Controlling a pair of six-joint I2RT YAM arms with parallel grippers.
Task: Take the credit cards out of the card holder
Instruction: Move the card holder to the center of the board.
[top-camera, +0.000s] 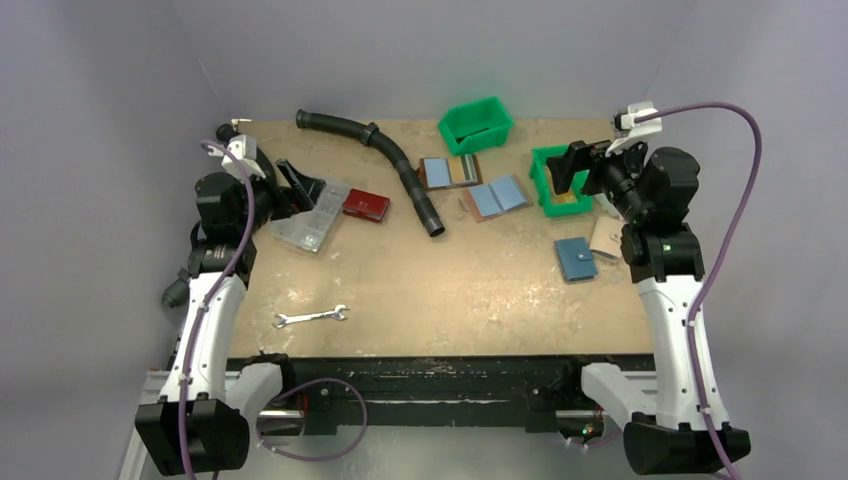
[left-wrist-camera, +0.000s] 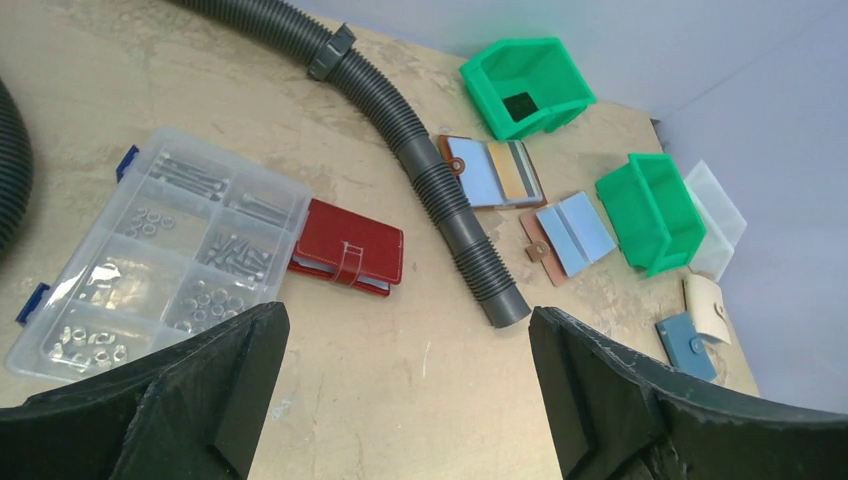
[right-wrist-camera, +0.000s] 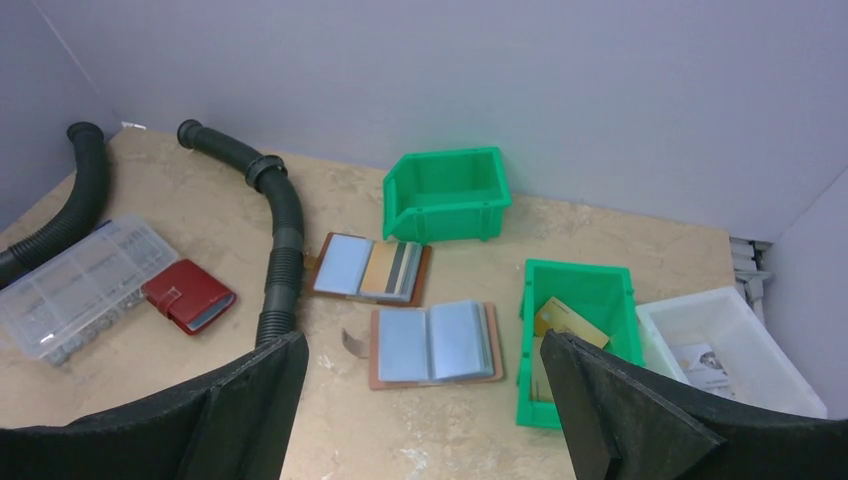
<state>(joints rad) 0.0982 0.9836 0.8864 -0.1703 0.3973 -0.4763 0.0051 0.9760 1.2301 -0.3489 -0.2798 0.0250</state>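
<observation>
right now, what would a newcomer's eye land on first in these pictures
The bright colours pull first: a green bin at the table's far edge, a second green bin to its right by the right arm, and a red wallet beside the clear parts box on the left. A black ribbed hose curves across the far middle. The dark-blue card holder lies closed on the right, nearer than the second bin.
</observation>
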